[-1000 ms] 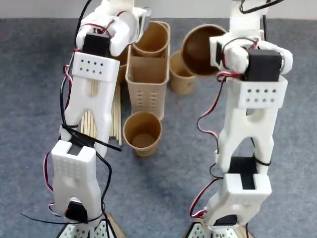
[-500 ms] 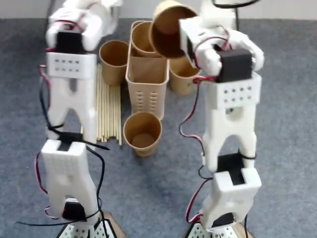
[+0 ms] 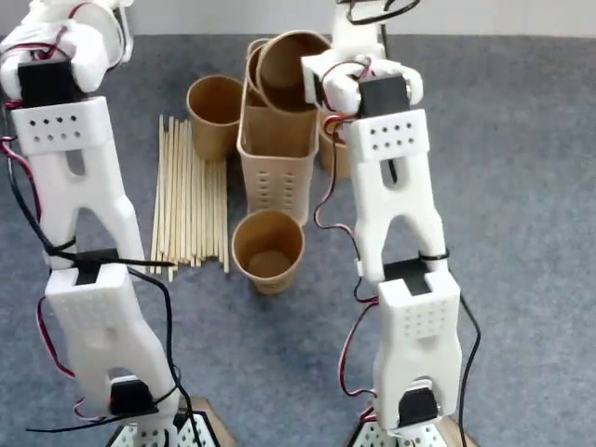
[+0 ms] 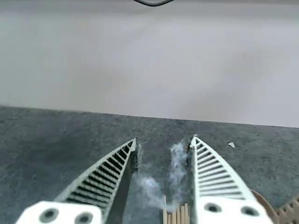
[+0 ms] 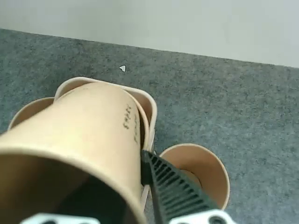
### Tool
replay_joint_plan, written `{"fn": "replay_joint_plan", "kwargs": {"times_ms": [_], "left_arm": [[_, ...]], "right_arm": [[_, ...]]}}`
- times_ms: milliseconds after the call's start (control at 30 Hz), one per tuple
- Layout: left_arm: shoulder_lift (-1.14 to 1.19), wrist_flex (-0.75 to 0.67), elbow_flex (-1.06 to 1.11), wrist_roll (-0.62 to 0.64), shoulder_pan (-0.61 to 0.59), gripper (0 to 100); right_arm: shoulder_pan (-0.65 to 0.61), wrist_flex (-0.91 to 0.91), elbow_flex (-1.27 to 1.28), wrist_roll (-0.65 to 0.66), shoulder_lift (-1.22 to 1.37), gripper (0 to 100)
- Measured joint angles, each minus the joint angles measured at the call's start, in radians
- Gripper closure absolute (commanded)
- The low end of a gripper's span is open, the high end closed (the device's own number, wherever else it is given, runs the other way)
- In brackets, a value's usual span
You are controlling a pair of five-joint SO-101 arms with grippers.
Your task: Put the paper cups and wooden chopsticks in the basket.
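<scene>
Right fingers (image 5: 168, 191), pinching cup (image 3: 289, 70), now hang over basket (image 3: 277, 154), in from the right | left fingers (image 4: 212, 172), spread, now clear to the left | release likely next; chopsticks (image 3: 191, 200) pending.

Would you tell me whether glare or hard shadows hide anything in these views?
High view: even light, no glare, only a soft shadow inside the nearest cup. Left wrist view: bright wall, chopsticks plainly lit. Right wrist view: the held cup has a dark, shadowed mouth.

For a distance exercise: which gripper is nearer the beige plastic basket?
Right. The right gripper holds a brown paper cup over the basket; the left gripper is well aside, beyond the wooden chopsticks.
</scene>
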Motion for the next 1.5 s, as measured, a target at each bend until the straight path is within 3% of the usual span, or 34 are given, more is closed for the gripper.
{"fn": "replay_joint_plan", "kwargs": {"times_ms": [133,833,1133,1267,1500], "left_arm": [[0.000,0.000,0.003,0.000,0.000,80],[0.157,0.000,0.015,0.000,0.032,80],[0.216,-0.071,0.025,0.000,0.077,80],[0.305,-0.118,0.025,0.000,0.107,80],[0.382,-0.150,0.025,0.000,0.149,80]], "right_arm": [[-0.002,0.000,0.000,0.000,0.002,76.5],[-0.049,0.000,-0.301,0.000,0.002,75.9],[0.172,0.339,-0.367,0.000,0.003,75.9],[0.236,0.362,-0.368,0.012,0.087,75.9],[0.230,0.333,-0.367,0.031,0.302,75.9]]}}
